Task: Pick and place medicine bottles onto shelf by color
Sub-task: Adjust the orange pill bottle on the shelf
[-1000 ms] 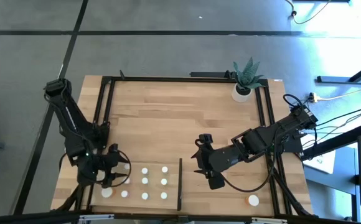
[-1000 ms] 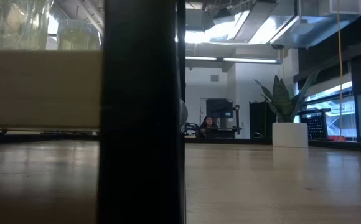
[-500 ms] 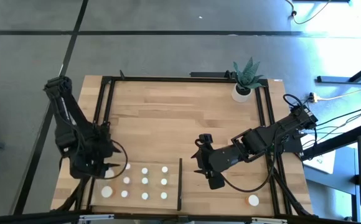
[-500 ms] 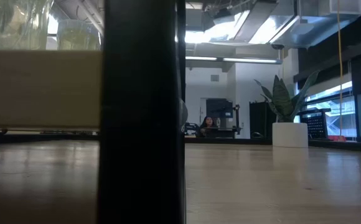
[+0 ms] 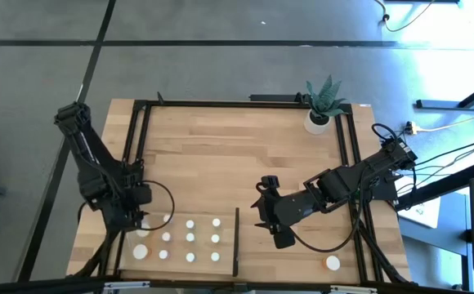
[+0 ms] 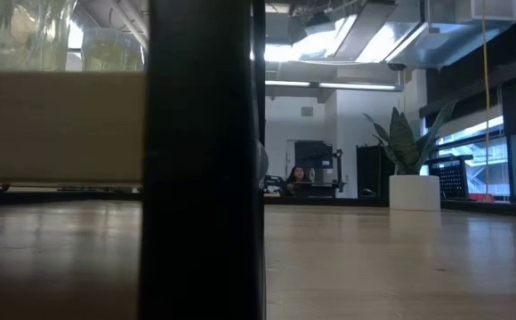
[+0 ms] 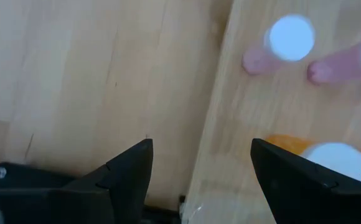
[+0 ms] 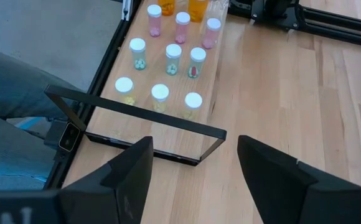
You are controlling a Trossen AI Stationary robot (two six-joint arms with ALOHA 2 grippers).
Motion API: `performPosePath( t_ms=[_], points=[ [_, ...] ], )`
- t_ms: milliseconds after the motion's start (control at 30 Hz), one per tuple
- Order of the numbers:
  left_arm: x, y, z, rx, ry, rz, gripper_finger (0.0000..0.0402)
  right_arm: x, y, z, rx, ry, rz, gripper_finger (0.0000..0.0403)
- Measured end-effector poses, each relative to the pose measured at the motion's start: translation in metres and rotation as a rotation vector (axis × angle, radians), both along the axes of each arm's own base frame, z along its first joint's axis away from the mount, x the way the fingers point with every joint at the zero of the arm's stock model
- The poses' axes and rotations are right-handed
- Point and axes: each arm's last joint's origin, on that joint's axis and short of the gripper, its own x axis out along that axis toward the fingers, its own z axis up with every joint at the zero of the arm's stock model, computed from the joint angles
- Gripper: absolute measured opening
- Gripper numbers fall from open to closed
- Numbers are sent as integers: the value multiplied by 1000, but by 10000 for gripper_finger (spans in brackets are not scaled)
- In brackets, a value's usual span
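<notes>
capped medicine bottles (image 5: 190, 238) stand in rows on the shelf (image 5: 225, 245) at the table's near left. the left gripper (image 5: 136, 219) hovers beside it, jaws spread, empty. the right gripper (image 5: 279, 237) waits mid-table, jaws spread.

high: overhead, straight down, far, whole table (image 5: 245, 155) | low: tabletop height, level across to room, a black upright (image 6: 203, 160) very close | left wrist: close, down on shelf (image 7: 274, 112) edge | right wrist: farther off, slanting down at same shelf (image 8: 168, 81), also seen in high view
</notes>
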Motion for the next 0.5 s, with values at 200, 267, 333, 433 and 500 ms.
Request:
performPosePath(
  t_ms=[200,267,333,433,500],
  points=[
    [5,-7,-7,6,64,3,263,0,0,0,0,0,0,236],
    [6,-9,-9,6,74,2,263,0,0,0,0,0,0,236],
    [6,-11,-10,-2,82,-1,263,0,0,0,0,0,0,236],
    [7,-13,-11,-15,104,-3,263,0,0,0,0,0,0,236],
    [7,-14,-12,-27,111,-3,263,0,0,0,0,0,0,236]
  ],
)
